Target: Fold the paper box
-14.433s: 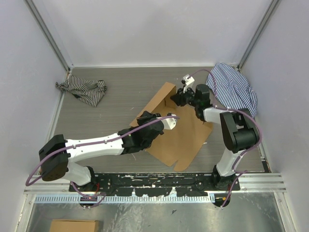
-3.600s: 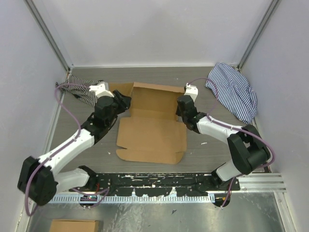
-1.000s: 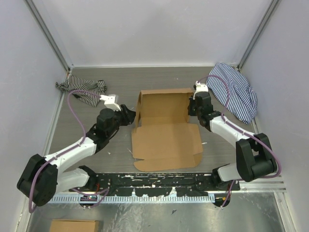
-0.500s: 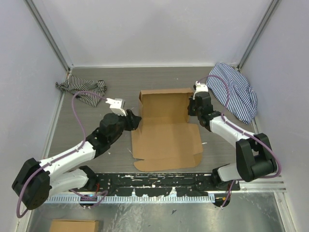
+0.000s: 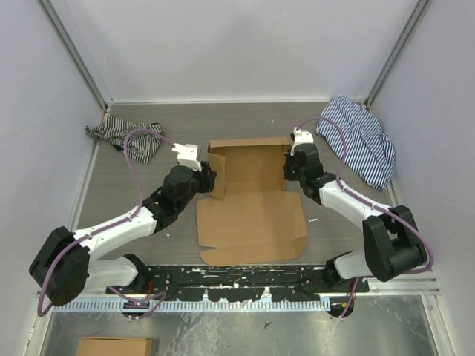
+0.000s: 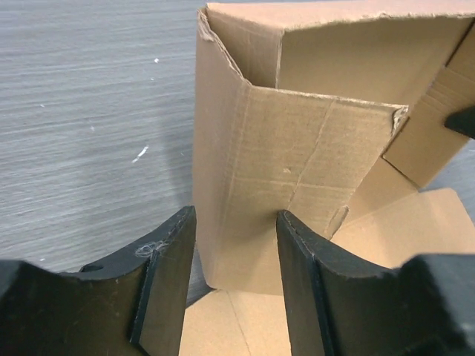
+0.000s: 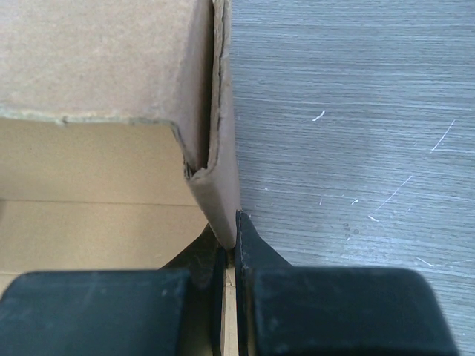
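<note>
- The paper box (image 5: 252, 219) sits mid-surface (image 5: 141, 222) between the two arms. Its far wall and both side walls are standing, and the big near panel lies flat toward the bases.
- Change: a moment ago the left pincer (image 5: 209, 178) was short of the box's left side. It has now closed in on the raised left side wall (image 6: 289, 170).
- Left wrist view: the left pincer (image 6: 236, 219) is spread, with that wall's lower edge sitting between its fingers (image 6: 167, 282). No squeeze is visible yet.
- The right pincer (image 5: 290, 169) has barely moved. In the right wrist view it (image 7: 230, 241) is pressed together, pinching the thin edge of the right side wall (image 7: 219, 148).
- The whole box has slid a little left since half a second back, and the near panel went with it.
- Judgement: both side walls are now attended, so the step in hand looks like holding them upright. The near panel is still unfolded, so the task is roughly midway.
- Striped cloths lie at far left (image 5: 126, 137) and far right (image 5: 360, 141), well apart from the box.
</note>
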Tool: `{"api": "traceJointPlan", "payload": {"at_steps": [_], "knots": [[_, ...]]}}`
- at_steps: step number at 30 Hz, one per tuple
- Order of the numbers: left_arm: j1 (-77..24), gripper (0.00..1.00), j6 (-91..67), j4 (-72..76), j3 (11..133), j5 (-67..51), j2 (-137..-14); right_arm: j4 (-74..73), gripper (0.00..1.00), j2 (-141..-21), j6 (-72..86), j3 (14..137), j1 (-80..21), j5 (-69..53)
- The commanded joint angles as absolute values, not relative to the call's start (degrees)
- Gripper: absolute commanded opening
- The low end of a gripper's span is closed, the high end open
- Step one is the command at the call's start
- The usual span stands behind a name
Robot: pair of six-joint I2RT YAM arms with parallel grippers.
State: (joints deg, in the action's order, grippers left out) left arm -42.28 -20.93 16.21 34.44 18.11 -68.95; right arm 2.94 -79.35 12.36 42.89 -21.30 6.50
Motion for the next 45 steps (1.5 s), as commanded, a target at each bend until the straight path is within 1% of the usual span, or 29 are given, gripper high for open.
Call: {"api": "traceJointPlan", "payload": {"at_steps": [1, 10, 15, 19, 23, 26, 30, 35, 38, 42, 45], "knots": [[-42.51, 0.55, -17.39, 19.37, 36.33, 24.63, -69.66, 1.28, 0.01, -77.72, 12.26, 41.54, -22.77, 5.53], [-42.54, 0.53, -15.41, 23.53, 37.41, 28.67, -76.66, 1.19, 0.01, -74.03, 13.14, 40.19, -26.52, 8.26], [-42.58, 0.5, -14.23, 24.95, 37.17, 31.72, -78.23, 0.59, 0.01, -71.95, 13.64, 39.5, -27.7, 9.42], [-42.59, 0.5, -14.52, 28.84, 34.91, 33.85, -78.05, 0.94, 0.01, -70.88, 14.07, 38.81, -27.94, 9.24], [-42.75, 0.5, -15.77, 37.62, 30.87, 31.58, -77.87, 1.48, 0.01, -70.89, 14.27, 38.42, -28.34, 8.67], [-43.05, 0.49, -16.65, 41.27, 29.88, 29.59, -79.31, 2.34, 0.01, -70.57, 14.47, 38.08, -28.69, 7.93], [-44.01, 0.52, -15.06, 43.93, 29.89, 27.83, -82.48, 2.55, 0.01, -70.13, 14.3, 38.29, -29.22, 7.24], [-44.4, 0.59, -13.57, 54.64, 26.53, 26.2, -86.34, 2.41, 0.01, -69.87, 13.56, 38.56, -29.61, 6.73], [-44.41, 0.59, -13.12, 54.94, 26.24, 26.73, -87.97, 2.57, 0.01, -69.89, 13.39, 38.57, -29.64, 6.6], [-44.38, 0.55, -12.12, 55.92, 25.89, 28.89, -90.03, 2.88, 0.01, -69.68, 13.28, 38.32, -29.78, 6.28], [-44.39, 0.48, -11.82, 57.34, 25.83, 30.18, -91.53, 3.28, 0.01, -69.21, 13.18, 37.91, -29.97, 6.08]]}}
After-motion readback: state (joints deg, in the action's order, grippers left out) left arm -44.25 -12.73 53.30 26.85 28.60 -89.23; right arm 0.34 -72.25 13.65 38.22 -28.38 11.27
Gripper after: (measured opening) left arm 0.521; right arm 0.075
